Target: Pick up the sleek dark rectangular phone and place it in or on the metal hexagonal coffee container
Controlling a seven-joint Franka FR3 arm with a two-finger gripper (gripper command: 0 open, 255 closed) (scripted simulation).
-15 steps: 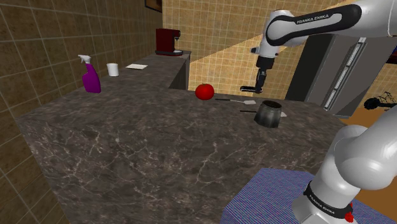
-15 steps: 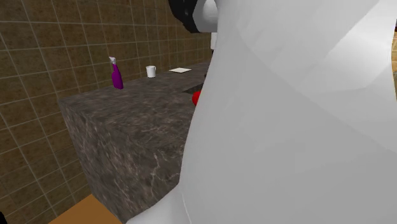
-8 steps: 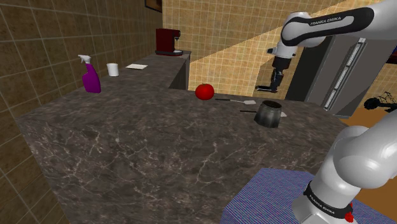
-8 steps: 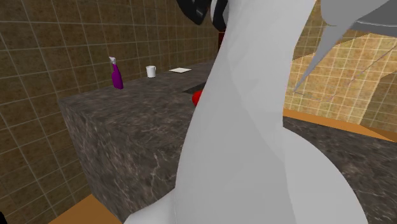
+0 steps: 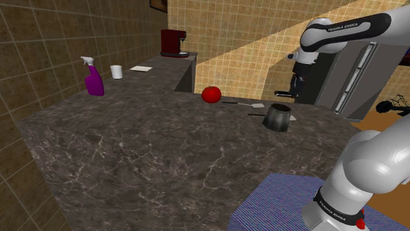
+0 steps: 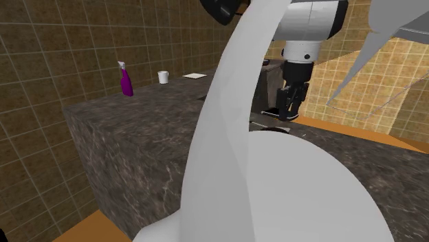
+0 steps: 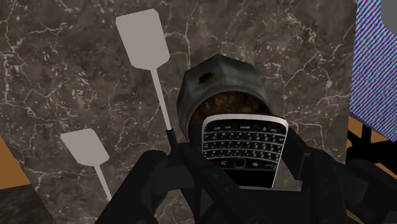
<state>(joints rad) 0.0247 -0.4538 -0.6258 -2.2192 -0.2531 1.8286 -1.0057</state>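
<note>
A dark rectangular phone (image 7: 243, 149) with a small keyboard is clasped between my black fingers; my gripper (image 7: 245, 175) is shut on it. Directly beneath it stands the grey faceted coffee container (image 7: 216, 86), its open top showing brown contents. In the shoulder view my gripper (image 5: 290, 92) hangs above and slightly behind the container (image 5: 278, 117), holding the phone (image 5: 282, 92) flat. The second exterior view shows my gripper (image 6: 289, 110) pointing down past the white arm, which hides much of the counter.
Two white spatulas (image 7: 141, 37) (image 7: 84, 147) lie beside the container. A red round fruit (image 5: 211, 94), purple spray bottle (image 5: 94, 79), white cup (image 5: 117, 71) and red coffee machine (image 5: 173, 42) stand farther along the dark marble counter (image 5: 164, 151). A grey fridge (image 5: 355, 65) rises behind.
My arm has swung toward the shoulder view's right with the phone in the gripper, coming over the container. Nothing on the counter has moved.
</note>
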